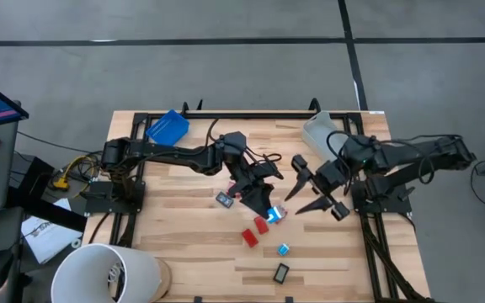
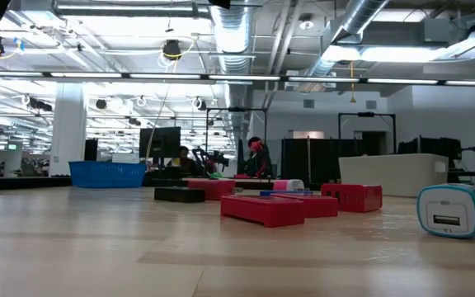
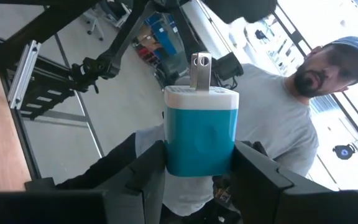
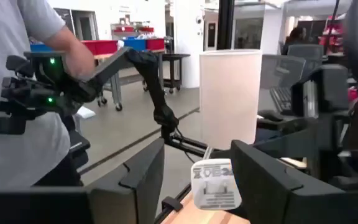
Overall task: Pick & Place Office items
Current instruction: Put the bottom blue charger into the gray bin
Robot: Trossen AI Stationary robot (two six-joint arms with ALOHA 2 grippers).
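Observation:
My left gripper (image 1: 265, 208) is shut on a cyan charger plug with a white top and metal prongs (image 3: 201, 127), held up over the table's middle. My right gripper (image 1: 298, 197) stands open and points at that plug from the right. In the right wrist view the plug's white face (image 4: 214, 185) shows in the gap between its fingers, apart from both. On the table lie four red blocks (image 1: 256, 231), a black rectangle (image 1: 224, 199), another black rectangle (image 1: 281, 272) and a small cyan plug (image 1: 283, 250). My left gripper pinches the plug's cyan body by its two opposite sides (image 3: 174, 163), between the two fingers, at the end away from the prongs. The fingers come level from the table's left. The plug is lifted clear of the table, prongs pointing away from the gripper.
A blue tray (image 1: 167, 128) sits at the far left corner and a clear bin (image 1: 318, 131) at the far right. A white bucket (image 1: 108, 273) stands off the near left corner. A person (image 3: 291, 118) stands beyond the table.

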